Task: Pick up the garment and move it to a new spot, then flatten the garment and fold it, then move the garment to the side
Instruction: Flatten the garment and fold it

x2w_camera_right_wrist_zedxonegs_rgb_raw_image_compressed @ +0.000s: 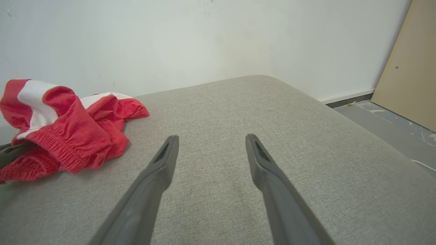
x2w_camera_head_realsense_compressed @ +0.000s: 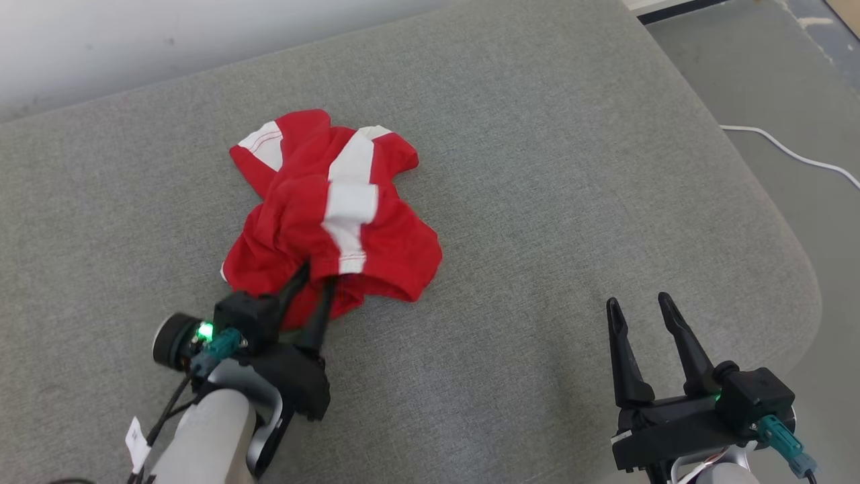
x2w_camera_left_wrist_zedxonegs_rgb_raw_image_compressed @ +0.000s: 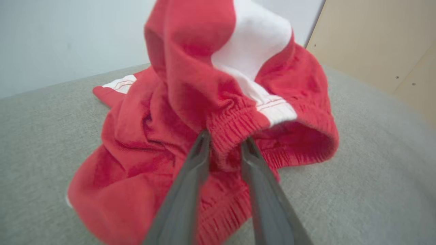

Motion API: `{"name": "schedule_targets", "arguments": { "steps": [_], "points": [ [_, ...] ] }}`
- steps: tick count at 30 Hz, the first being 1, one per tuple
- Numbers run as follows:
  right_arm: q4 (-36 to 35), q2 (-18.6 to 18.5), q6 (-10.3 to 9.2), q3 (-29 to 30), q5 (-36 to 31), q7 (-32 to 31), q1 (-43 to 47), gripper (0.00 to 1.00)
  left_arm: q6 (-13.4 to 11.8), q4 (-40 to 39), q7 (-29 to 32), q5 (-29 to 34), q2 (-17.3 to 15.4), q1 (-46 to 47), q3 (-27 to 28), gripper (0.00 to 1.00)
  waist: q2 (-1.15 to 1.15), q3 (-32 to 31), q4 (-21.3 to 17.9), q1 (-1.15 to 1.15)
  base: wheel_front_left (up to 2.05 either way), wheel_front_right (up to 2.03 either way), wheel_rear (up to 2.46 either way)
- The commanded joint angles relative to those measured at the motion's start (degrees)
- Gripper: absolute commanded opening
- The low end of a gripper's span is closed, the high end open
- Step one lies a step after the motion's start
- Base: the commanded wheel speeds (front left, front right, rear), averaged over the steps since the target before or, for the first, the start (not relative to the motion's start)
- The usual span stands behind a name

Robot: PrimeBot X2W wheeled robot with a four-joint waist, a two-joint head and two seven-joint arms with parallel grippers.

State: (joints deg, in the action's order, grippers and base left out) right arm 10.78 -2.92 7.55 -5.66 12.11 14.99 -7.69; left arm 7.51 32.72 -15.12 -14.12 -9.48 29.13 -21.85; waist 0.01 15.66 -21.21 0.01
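The shorts [x2w_camera_head_realsense_compressed: 336, 215] lie crumpled centre-left on the surface [x2w_camera_head_realsense_compressed: 551, 202], the heap running up the frame from the left jaws. These straddle the waistband at its lower edge, part-narrowed; whether they pinch firmly I cannot tell. Right jaws gape wide at lower right, well apart.

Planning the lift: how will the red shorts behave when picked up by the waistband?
Probably floppy: the shorts lie crumpled in soft folds, so they should sag and hang. Likely light, since the cloth looks thin. The ribbed waistband inside the left gripper probably won't slip easily.
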Motion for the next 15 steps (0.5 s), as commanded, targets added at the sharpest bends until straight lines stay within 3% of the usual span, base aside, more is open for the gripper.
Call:
{"name": "schedule_targets", "arguments": {
  "steps": [1, 8, 15],
  "points": [
    [-0.1, 0.1, -0.13, 0.1, 0.5, 0.3, -0.1, 1.0, -0.1, -0.3, 0.0, 0.0, 0.1, 1.0, 0.3, 0.0, -0.01, 0.0, 0.6, -0.01, 0.0, 0.0, 0.0],
    [0.1, 0.1, -0.13, 0.1, 0.3, 0.3, 0.0, 1.0, -0.1, -4.3, 0.0, 0.6, -0.1, 2.5, 4.5, 0.0, -0.01, -1.1, 3.0, -0.01, 0.0, 0.0, 0.0],
    [0.5, 0.0, -0.13, 0.3, 0.0, 0.3, 0.8, 1.0, -0.1, -13.1, 0.0, 2.7, -3.5, 3.2, 8.0, 0.0, -0.01, -2.7, 6.5, -0.01, 0.0, 0.0, 0.0]
  ]
}}
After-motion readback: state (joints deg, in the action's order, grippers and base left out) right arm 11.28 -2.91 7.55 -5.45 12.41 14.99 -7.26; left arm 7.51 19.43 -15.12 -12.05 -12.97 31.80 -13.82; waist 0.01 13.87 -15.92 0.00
